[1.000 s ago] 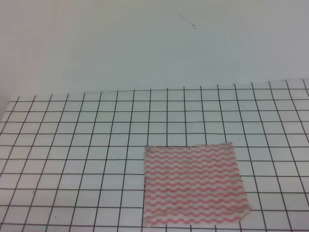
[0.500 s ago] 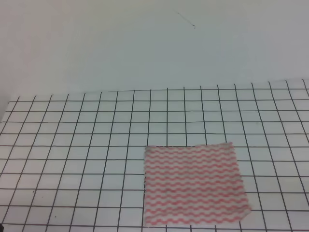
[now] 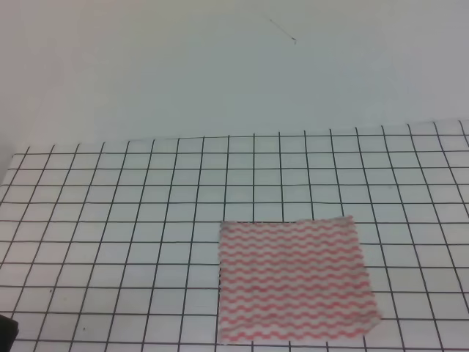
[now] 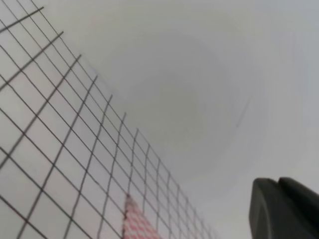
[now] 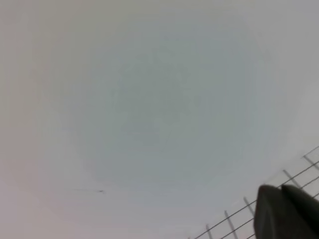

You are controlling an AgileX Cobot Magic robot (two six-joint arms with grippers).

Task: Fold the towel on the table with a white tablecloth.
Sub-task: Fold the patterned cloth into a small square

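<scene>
a plain pale wall (image 3: 220, 73) filled the upper part of the exterior high view, running down to where it met the far edge of the work surface in a slightly slanted line, higher at the right of the frame than at the left. its tone was a cool grey-white, evenly lit, with no hard shadows. near the top centre a thin dark scratch or hairline mark (image 3: 282, 29) ran diagonally, ending in a small dot. the left wrist view showed the same blank wall (image 4: 199, 74) across its upper right, with a faint dark streak (image 4: 242, 112) toward the right. the right wrist view was almost entirely soft, blurred wall (image 5: 149, 99), with a tiny speck (image 5: 101, 190) at lower left.
</scene>
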